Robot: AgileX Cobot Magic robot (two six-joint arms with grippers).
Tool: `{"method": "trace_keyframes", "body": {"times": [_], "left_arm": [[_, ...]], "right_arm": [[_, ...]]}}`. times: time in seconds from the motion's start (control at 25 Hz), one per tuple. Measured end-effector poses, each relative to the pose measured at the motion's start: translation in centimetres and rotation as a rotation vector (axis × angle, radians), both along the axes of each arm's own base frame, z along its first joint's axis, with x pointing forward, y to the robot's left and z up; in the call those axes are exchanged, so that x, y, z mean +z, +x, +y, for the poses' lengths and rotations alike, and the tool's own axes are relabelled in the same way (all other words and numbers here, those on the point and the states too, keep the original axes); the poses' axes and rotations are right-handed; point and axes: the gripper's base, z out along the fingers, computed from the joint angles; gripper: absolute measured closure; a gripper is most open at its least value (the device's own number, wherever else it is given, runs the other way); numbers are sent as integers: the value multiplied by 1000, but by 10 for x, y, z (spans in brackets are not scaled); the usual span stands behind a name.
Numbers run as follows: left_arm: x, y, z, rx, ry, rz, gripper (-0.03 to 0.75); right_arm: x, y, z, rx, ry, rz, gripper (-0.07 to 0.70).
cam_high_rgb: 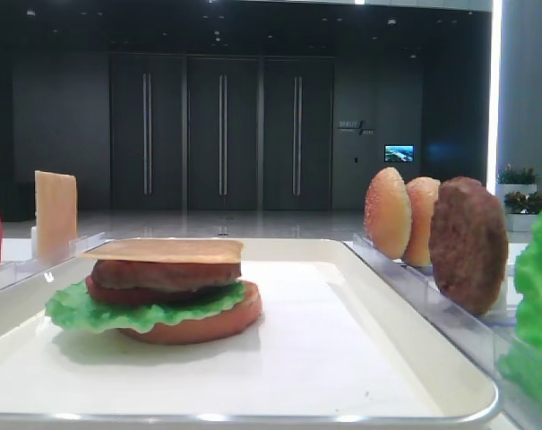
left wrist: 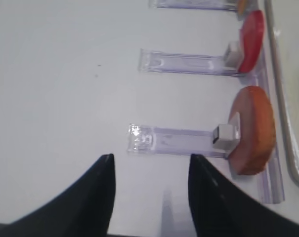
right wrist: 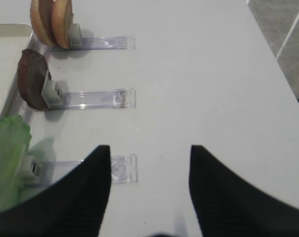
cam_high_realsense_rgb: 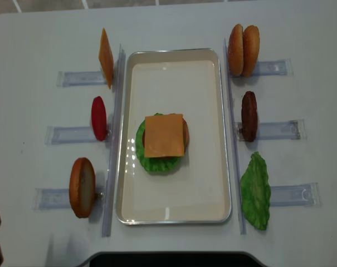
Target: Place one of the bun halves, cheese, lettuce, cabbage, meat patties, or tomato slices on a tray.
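Observation:
The cream tray (cam_high_realsense_rgb: pixel 126 139) lies mid-table. On it stands a stack: bun half (cam_high_rgb: pixel 199 324), lettuce (cam_high_rgb: pixel 96 312), meat patty (cam_high_rgb: pixel 163 274) and a square cheese slice (cam_high_realsense_rgb: pixel 164 135) on top. Left of the tray, another cheese slice (cam_high_realsense_rgb: pixel 106 58), a tomato slice (cam_high_realsense_rgb: pixel 99 118) and a bun half (cam_high_realsense_rgb: pixel 82 187) stand upright in racks. To the right stand two bun halves (cam_high_realsense_rgb: pixel 243 50), a patty (cam_high_realsense_rgb: pixel 249 115) and a lettuce leaf (cam_high_realsense_rgb: pixel 255 191). My left gripper (left wrist: pixel 150 157) hangs open and empty over bare table near the bun half (left wrist: pixel 250 131). My right gripper (right wrist: pixel 150 147) is open and empty beside the lettuce (right wrist: pixel 8 158).
Clear plastic racks (cam_high_realsense_rgb: pixel 72 78) reach outward from both long sides of the tray, with long clear rails (cam_high_realsense_rgb: pixel 113 139) along its edges. A dark robot base (cam_high_realsense_rgb: pixel 174 259) sits at the table's near edge. The floor shows past the table's right edge (right wrist: pixel 287 39).

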Motion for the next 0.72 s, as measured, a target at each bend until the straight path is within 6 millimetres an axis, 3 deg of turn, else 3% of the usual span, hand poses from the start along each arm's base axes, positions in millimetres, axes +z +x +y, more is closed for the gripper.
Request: {"method": "trace_keyframes", "body": {"times": [0.32, 0.72], "left_arm": [[0, -17, -3, -58, 20, -126, 388], [0, -17, -7, -109, 29, -131, 390]], "right_arm": [[0, 0, 0, 0, 0, 0, 283], [0, 0, 0, 0, 0, 0, 283]]}}
